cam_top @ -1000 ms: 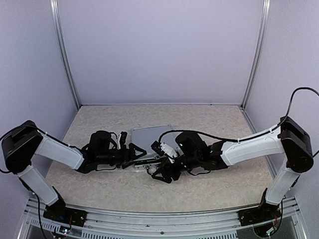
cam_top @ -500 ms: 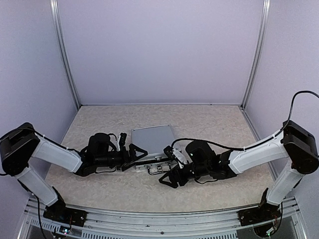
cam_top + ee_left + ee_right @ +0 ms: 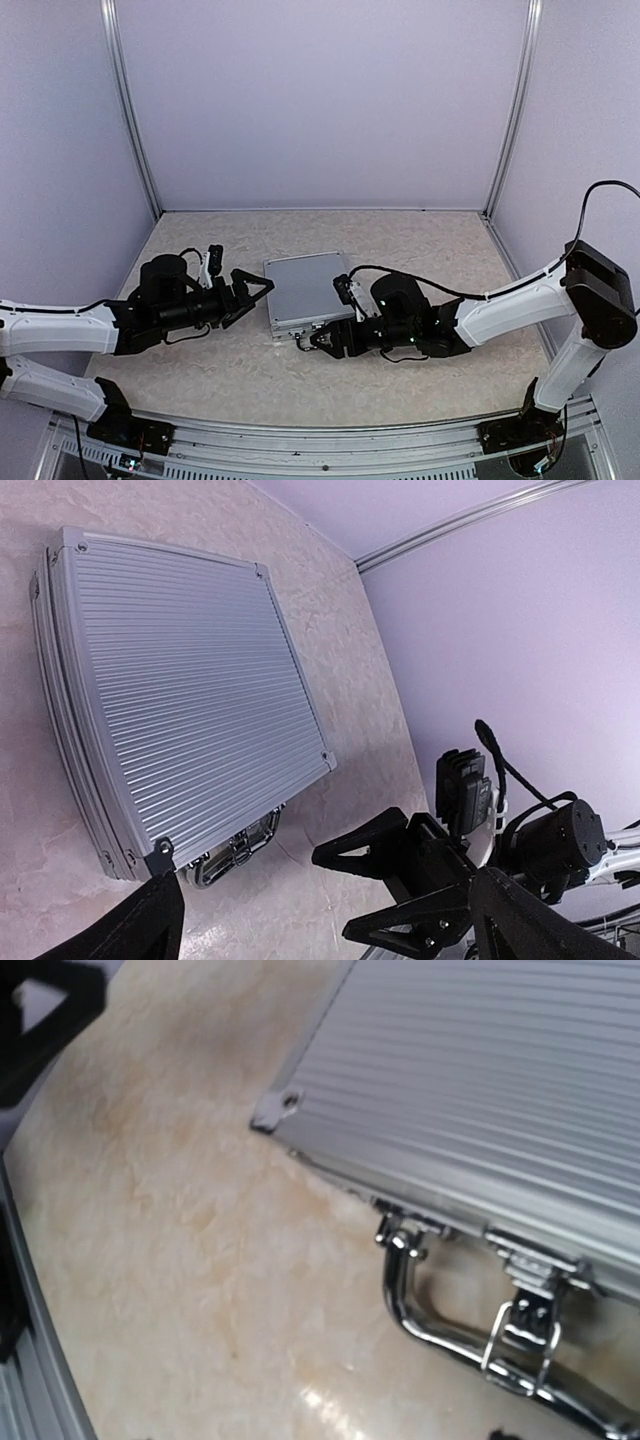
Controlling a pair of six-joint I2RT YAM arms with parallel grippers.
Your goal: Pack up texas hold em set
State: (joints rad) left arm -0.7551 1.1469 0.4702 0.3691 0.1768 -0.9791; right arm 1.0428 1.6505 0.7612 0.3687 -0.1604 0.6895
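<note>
The texas hold em set shows only as its silver ribbed briefcase point(image 3: 305, 288), lying flat and closed; chips and cards are hidden. Its metal handle point(image 3: 450, 1332) and a latch point(image 3: 522, 1312) lie along the near edge. My left gripper point(image 3: 252, 292) hovers open just left of the case, holding nothing. My right gripper point(image 3: 310, 342) sits low at the case's near edge beside the handle. In the left wrist view its black fingers point(image 3: 375, 852) stand apart with nothing between them. The case lid point(image 3: 180, 690) fills the left of that view.
The case rests on a beige mottled tabletop point(image 3: 420, 250) enclosed by pale purple walls point(image 3: 320, 100). An aluminium rail point(image 3: 320, 440) runs along the near edge by the arm bases.
My left arm has drawn back to the left, away from the case's near edge, and its jaws opened wider. My right gripper dropped back, then came forward to the handle again.
</note>
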